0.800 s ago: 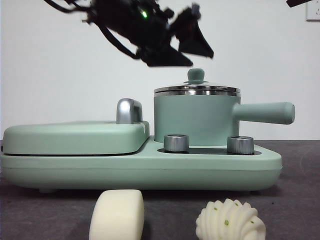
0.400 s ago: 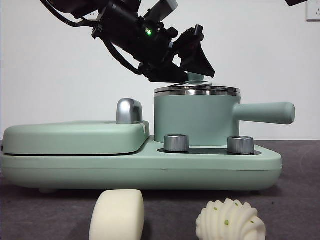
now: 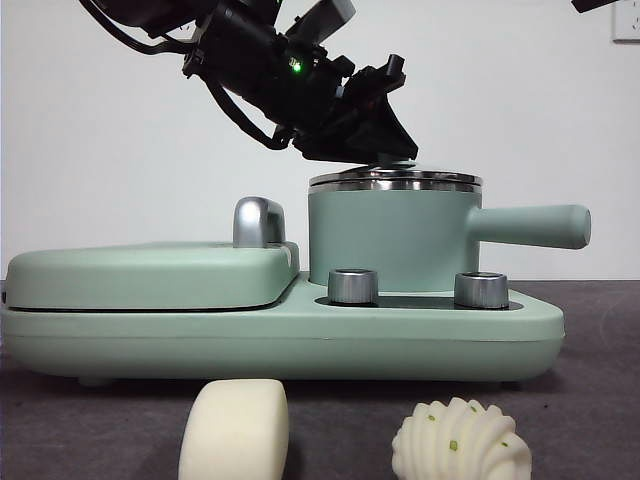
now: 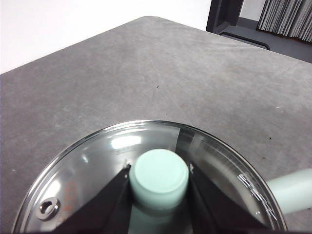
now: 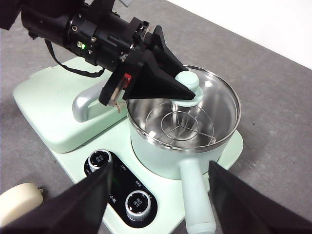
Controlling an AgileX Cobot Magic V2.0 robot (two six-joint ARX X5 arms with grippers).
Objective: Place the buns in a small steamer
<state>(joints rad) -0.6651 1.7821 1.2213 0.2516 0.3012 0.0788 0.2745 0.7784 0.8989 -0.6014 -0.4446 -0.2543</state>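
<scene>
— Where's the small steamer (image 3: 392, 238) sitting, and which way does it point?

— It stands upright on the right half of the mint-green cooker base (image 3: 280, 335), behind two metal dials (image 3: 352, 285). Its long green handle (image 3: 530, 226) runs level, straight out to the right in the front view and past the base's edge. The glass lid (image 4: 146, 175) is on the steel rim.

— And the arms?

— The left gripper (image 4: 159, 183) is down on the lid, its two black jaws closed in against either side of the green knob (image 4: 159, 176). The right gripper (image 5: 156, 195) hangs high above the counter (image 5: 273, 97), jaws spread wide with nothing between them.

— How many buns?

— Two, both on the counter in front of the base, near the front edge. The smooth bun (image 3: 234, 430) lies left. The ridged bun (image 3: 460, 442) with green flecks lies right, well apart from the first.

— Room to move?

— Bare grey counter lies beyond the pot on its far side and to the right of the base. The flat griddle lid (image 3: 150, 272) with its silver handle (image 3: 258, 222) fills the left half.
</scene>
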